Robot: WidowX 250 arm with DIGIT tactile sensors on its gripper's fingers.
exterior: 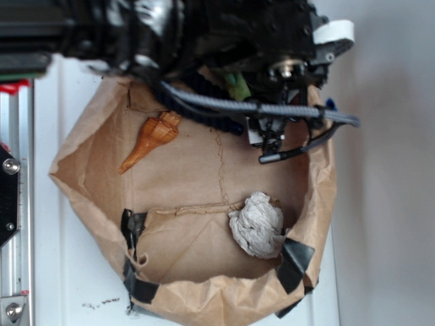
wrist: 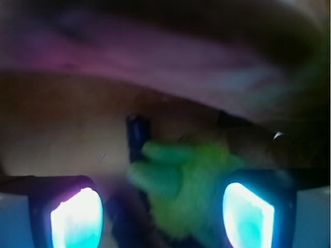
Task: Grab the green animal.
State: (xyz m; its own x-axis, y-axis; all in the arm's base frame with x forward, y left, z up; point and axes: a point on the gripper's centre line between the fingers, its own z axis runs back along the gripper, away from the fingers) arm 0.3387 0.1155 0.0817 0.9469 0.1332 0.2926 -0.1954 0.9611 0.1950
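The green animal [wrist: 186,186] is a fuzzy lime-green plush with a stubby limb reaching left, blurred in the wrist view, lying between the gripper's [wrist: 163,212] two glowing fingertips [wrist: 76,217] — spread apart, not yet pinching it. In the exterior view only a green sliver [exterior: 238,86] shows under the arm [exterior: 204,34] at the far edge of the brown paper bag [exterior: 88,197] — the arm reaches down over that edge.
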